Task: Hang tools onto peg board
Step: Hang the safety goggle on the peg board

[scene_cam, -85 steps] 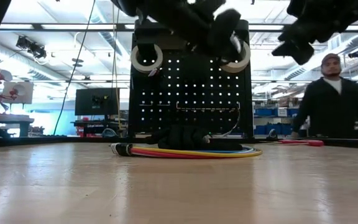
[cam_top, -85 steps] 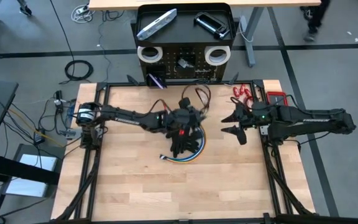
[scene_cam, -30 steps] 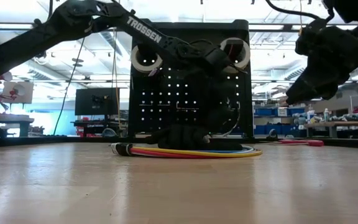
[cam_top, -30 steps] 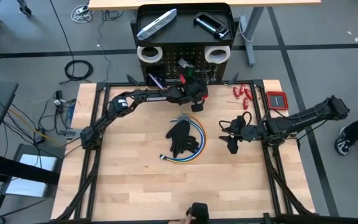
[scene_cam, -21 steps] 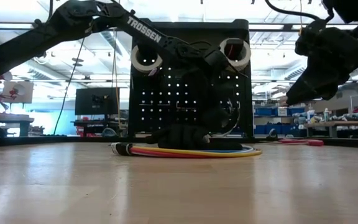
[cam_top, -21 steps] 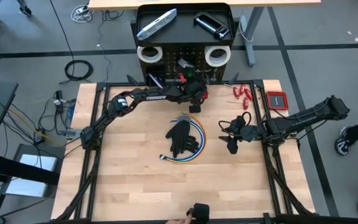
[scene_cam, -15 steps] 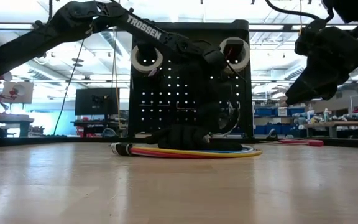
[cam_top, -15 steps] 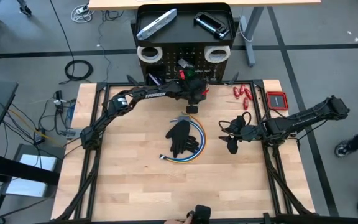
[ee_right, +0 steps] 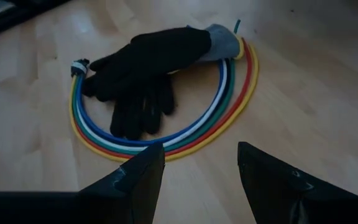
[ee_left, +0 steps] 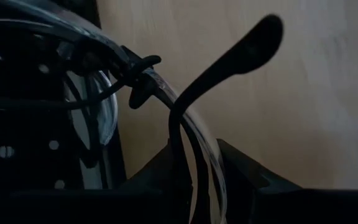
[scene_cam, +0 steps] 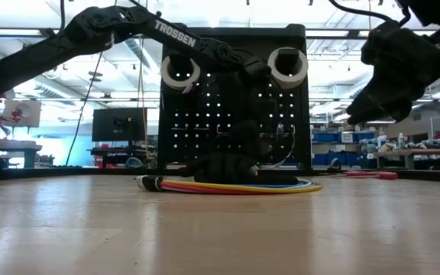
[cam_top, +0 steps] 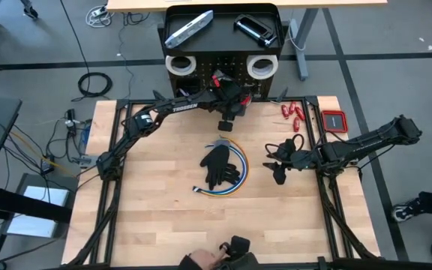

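Note:
The black peg board (cam_top: pixel 222 79) stands at the table's far edge. Two white tape rolls (cam_top: pixel 180 65) hang on it, and a silver-grey bar (cam_top: pixel 188 28) and a black clamp (cam_top: pixel 256 28) lie on its tray top. My left gripper (cam_top: pixel 229 120) is just in front of the board's lower part, shut on clear safety glasses (ee_left: pixel 191 124). Black gloves (ee_right: pixel 145 59) lie on a coil of coloured cables (ee_right: pixel 229 106) at mid table. Right of them my right gripper (cam_top: pixel 276 171) hovers open and holds nothing. My left gripper has the glasses' clear lens (ee_left: pixel 199 155) running down between its two fingers, and the contact itself is hidden by the gripper's body. The fingers slant down close to the board's face. One black temple (ee_left: pixel 229 62) sticks out beyond them, and the glasses are clear of the table.
Small red-handled tools (cam_top: pixel 291 114) and a red flat box (cam_top: pixel 334 120) lie at the table's far right. A purple-handled tool (cam_top: pixel 188 96) is at the board's lower left. A person's hand (cam_top: pixel 227 259) shows at the near edge. Bare wood surrounds the gloves.
My left gripper has carried the glasses down and toward the peg board. It rolled and tipped its wrist as it went and stayed shut on them. The gloves and cable coil have stayed put.

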`<state>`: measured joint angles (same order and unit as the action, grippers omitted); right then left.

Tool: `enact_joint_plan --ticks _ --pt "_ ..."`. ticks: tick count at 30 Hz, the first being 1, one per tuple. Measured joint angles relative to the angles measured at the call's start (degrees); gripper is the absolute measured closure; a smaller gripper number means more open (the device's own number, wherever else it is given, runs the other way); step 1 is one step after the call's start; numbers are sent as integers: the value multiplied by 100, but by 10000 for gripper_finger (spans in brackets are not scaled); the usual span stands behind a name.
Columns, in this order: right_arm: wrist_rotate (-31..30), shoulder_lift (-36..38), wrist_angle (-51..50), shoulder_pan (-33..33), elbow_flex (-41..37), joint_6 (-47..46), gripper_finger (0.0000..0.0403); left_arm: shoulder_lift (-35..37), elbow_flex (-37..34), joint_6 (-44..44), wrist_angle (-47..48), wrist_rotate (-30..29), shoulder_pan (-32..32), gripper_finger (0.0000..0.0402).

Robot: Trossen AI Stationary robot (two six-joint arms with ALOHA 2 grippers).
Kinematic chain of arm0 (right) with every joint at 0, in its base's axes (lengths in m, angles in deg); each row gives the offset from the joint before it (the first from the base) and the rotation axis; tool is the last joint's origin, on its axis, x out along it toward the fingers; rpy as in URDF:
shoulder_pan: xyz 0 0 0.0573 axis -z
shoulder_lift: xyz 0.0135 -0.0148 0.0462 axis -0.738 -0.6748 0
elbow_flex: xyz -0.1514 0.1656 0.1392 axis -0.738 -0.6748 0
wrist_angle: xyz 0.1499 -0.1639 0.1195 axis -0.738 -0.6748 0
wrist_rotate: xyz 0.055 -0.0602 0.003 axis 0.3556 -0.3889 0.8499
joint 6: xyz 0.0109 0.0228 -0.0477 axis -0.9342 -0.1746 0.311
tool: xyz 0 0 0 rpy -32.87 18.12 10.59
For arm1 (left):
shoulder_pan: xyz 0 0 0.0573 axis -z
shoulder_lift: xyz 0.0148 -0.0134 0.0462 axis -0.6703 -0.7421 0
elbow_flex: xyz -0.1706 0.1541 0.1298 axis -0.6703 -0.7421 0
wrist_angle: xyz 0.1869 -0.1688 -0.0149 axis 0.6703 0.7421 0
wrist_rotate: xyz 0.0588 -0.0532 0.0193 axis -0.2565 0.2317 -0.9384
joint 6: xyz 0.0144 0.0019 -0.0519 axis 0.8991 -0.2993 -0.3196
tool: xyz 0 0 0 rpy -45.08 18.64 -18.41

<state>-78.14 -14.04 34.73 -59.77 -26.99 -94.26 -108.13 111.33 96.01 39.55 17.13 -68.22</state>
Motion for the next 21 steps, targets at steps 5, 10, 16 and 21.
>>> enact_joint_plan --ticks 5,10,16,21 --pt "-30 0 146 0 0 -153 190 -9 -10 365 -200 -74 -9 307" --pt "-30 0 309 2 0 -277 190 -9 -10 484 -311 -220 -36 307" --pt "-30 0 306 2 0 -394 190 -50 -10 485 -357 -226 -97 307" --pt "-25 0 304 2 0 -450 190 -179 -11 510 -383 -191 -122 307"
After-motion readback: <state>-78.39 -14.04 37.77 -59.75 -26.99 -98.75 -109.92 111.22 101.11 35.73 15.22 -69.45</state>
